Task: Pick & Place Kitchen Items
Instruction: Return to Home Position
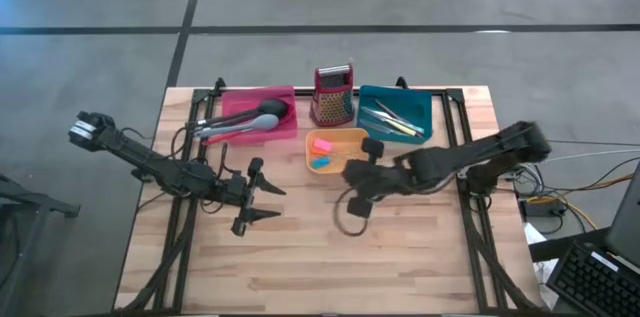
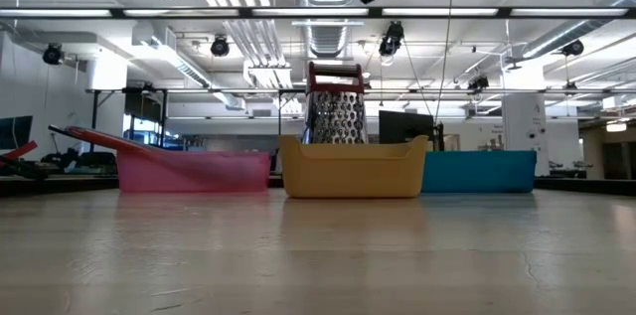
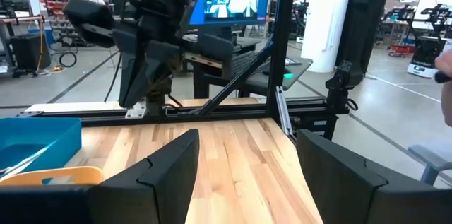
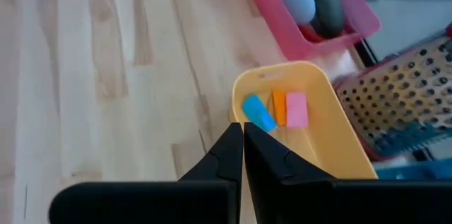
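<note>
Short blue [image 4: 258,113], orange [image 4: 280,106] and pink [image 4: 296,109] pieces lie in the orange tray [image 1: 345,135]. Long grey and black spoons [image 1: 240,122] lie in the pink tray [image 1: 258,92]. Slim knives [image 1: 390,117] lie in the teal tray [image 1: 420,102]. My right gripper [image 4: 242,131] is shut and empty, above the table at the orange tray's near edge, also in the high view [image 1: 350,172]. My left gripper [image 3: 247,150] is open and empty over the table's left middle [image 1: 262,195], pointing toward the right side.
An upright red box grater [image 1: 333,95] stands between the pink and teal trays at the far edge. The three trays line the far half of the table. Bare wood [image 1: 320,257] stretches across the near half. A dark cable loop [image 1: 350,222] hangs below my right arm.
</note>
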Tool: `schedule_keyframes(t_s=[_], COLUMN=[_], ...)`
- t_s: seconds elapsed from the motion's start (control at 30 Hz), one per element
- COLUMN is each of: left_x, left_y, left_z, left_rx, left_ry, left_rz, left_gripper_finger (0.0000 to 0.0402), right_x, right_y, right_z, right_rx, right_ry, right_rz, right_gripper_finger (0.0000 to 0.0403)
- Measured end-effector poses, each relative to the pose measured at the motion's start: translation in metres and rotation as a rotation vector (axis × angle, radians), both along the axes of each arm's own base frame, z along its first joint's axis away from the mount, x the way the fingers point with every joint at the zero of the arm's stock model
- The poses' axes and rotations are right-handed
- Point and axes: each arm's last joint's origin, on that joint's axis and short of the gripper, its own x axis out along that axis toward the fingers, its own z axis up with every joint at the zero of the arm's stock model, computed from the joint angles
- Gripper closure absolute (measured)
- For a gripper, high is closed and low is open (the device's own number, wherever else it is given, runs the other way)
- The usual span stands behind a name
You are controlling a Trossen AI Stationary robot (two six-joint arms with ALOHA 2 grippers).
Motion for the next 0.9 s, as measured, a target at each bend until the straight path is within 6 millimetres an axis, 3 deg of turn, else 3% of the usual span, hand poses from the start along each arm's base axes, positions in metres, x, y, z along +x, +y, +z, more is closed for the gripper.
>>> schedule_keyframes(t_s=[0.37, 0.63, 0.9], left_x=[0.0, 0.0, 0.0], left_y=[0.0, 0.0, 0.0], left_z=[-0.001, -0.001, -0.002], left_rx=[0.002, 0.006, 0.009], left_ry=[0.006, 0.013, 0.021], left_rz=[0.0, 0.0, 0.0], left_gripper_finger=[0.0158, 0.0158, 0.0158], right_x=[-0.067, -0.111, -0.149], right_y=[-0.035, -0.068, -0.073], right_z=[-0.035, -0.064, -0.079], right_rx=[0.101, 0.053, 0.036], right_ry=[-0.408, -0.431, -0.483], right_rz=[0.321, 0.243, 0.24], right_gripper_finger=[0.0394, 0.0394, 0.0394])
